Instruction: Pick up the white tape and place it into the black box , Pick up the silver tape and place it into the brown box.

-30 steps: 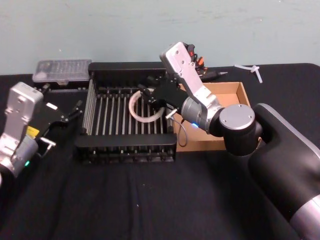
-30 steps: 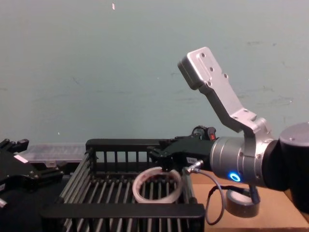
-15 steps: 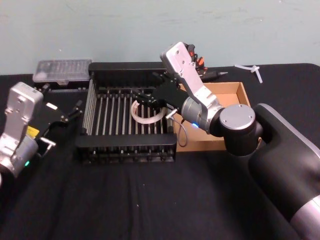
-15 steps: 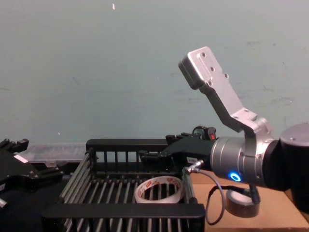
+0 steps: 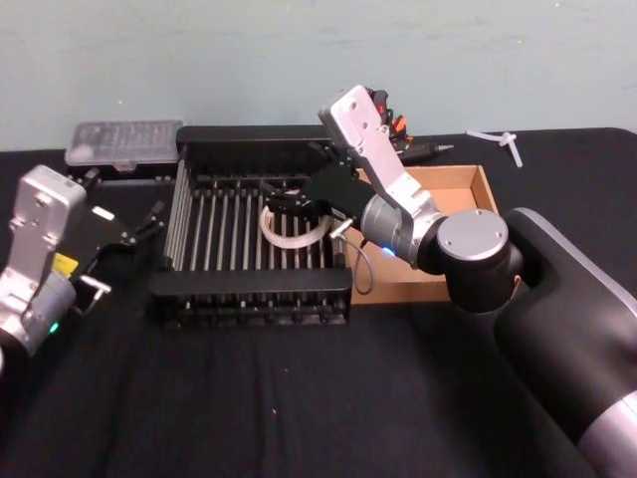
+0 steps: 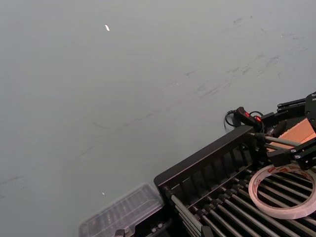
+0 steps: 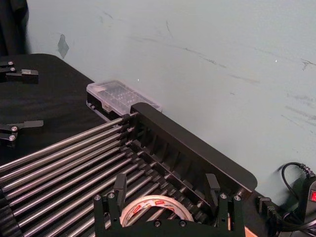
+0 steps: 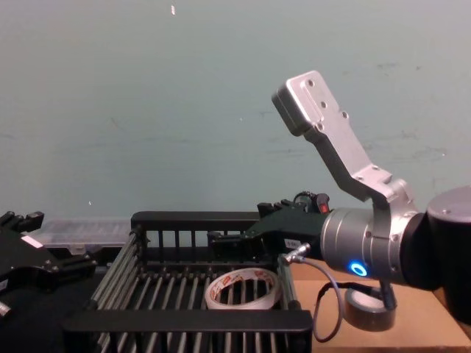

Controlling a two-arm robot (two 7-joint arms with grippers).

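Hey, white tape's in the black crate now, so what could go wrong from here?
The right gripper hangs open just above the white tape inside the black crate; pulling back low, it might clip the crate's bars or drag the ring. The silver tape sits under the right arm, so reaching it may be awkward.

Black box (image 5: 249, 289) left half free; right gripper (image 5: 271, 191) spread above white tape (image 5: 289, 229).

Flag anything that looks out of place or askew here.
Nothing stands out. The white tape lies flat on the black box bars, the right claw is open above it, and the silver tape sits in the brown box.
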